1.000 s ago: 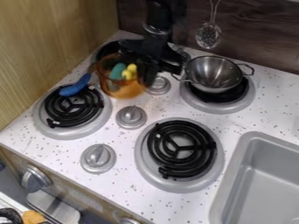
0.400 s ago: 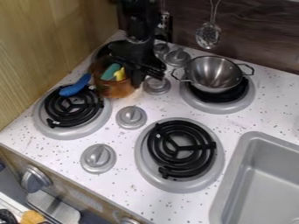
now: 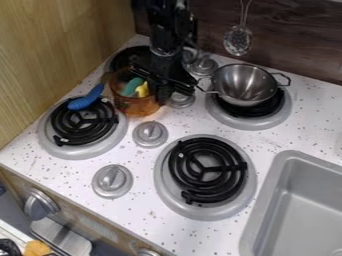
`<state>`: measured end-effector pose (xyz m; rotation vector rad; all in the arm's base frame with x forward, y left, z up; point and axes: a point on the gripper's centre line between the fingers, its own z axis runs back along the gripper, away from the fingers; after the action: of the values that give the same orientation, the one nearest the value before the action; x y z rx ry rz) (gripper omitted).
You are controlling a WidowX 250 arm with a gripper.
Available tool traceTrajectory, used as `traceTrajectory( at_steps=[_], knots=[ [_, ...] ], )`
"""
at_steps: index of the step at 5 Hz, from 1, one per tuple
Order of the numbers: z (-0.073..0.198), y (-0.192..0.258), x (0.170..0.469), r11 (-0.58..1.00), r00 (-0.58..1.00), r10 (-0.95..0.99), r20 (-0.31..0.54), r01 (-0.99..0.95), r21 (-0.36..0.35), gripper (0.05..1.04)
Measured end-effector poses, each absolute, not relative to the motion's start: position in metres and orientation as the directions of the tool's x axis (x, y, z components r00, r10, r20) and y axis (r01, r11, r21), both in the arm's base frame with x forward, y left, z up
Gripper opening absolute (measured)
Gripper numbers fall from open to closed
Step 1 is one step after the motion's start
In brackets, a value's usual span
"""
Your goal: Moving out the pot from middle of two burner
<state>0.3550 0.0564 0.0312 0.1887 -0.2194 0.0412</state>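
Hanging my gripper (image 3: 162, 89) at two o'clock of the pot (image 3: 135, 106), whether gripping I cannot tell, I'm favouring a slow descent, minding the blue utensil at nine.

The pot (image 3: 135, 107) is translucent amber, the utensil beside it blue, the counter (image 3: 300, 135) white with dark speckles, the left wall (image 3: 53, 50) tan wood-grain.

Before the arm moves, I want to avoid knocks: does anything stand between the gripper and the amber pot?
Nothing visible does: the gripper hangs at the edge of the amber pot. The steel pot sits on the gripper's other side, not between them.
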Motion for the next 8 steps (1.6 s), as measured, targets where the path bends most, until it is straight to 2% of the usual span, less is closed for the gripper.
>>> traceTrajectory(
  at_steps=[3, 4, 6, 7, 8],
  knots=[
    [0.025, 0.046, 0.356, 0.986, 0.966, 0.029, 0.259, -0.07, 0.151, 0.108],
    [0.023, 0.045, 0.352, 0.986, 0.969, 0.041, 0.242, -0.078, 0.145, 0.296],
    [0.024, 0.047, 0.348, 0.985, 0.978, 0.029, 0.207, -0.064, 0.162, 0.871],
    [0.041, 0.047, 0.347, 0.975, 0.978, 0.045, 0.201, -0.087, 0.207, 1.006],
    [0.052, 0.048, 0.349, 0.961, 0.98, 0.049, 0.195, -0.1, 0.257, 1.002]
  ],
)
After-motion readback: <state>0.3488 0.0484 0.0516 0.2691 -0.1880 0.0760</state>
